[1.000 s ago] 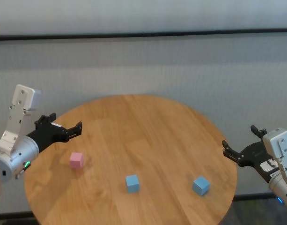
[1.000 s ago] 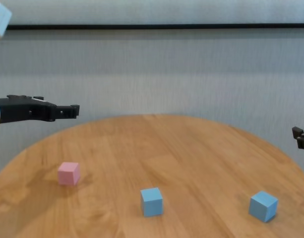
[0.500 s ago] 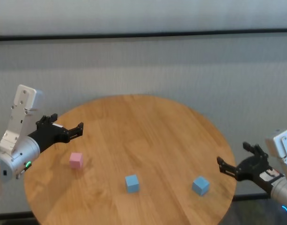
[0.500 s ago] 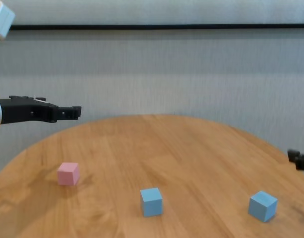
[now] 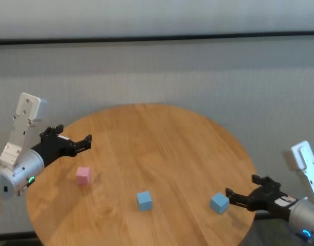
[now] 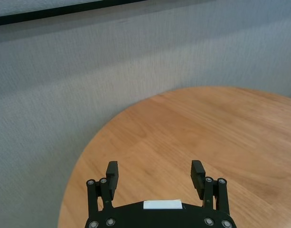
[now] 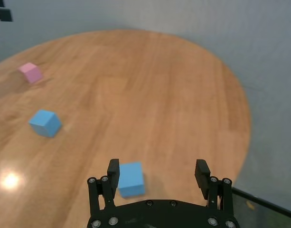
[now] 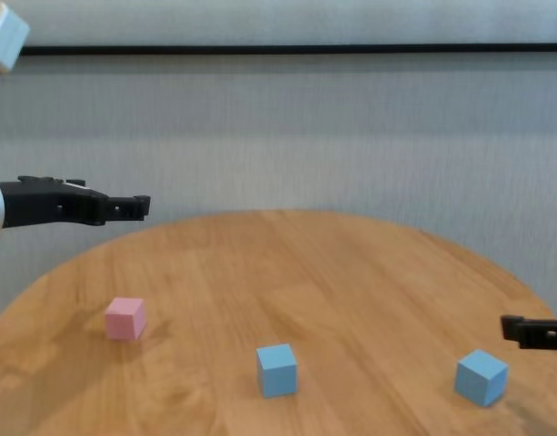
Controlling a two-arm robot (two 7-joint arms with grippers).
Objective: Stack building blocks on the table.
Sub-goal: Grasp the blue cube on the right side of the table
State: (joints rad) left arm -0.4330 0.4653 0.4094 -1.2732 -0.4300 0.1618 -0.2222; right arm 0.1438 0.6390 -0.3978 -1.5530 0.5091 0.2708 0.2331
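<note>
Three small matte cubes sit apart on the large round wood-grain table (image 5: 162,138): a pale pink cube (image 5: 83,175) at the robot's left, a light blue cube (image 5: 144,200) near the front middle, a second light blue cube (image 5: 219,203) at the front right. None stacked, none touching.

Right gripper (image 5: 239,197), black, jaws wide, holding nothing, hovers low at the table's right front edge just beside the right blue cube; in the right wrist view that cube (image 7: 130,178) lies close ahead of the gripper (image 7: 158,172), nearer one finger (image 7: 113,170) than the other, appearing between them.

Left gripper (image 5: 76,142), jaws also wide and empty, hangs above the table's left rim, behind the pink cube and apart from it.

Grey textured wall (image 5: 162,72) with a dark horizontal strip (image 5: 157,37) behind the table. Bare wood across the middle and back of the top; cubes all lie in the front half.
</note>
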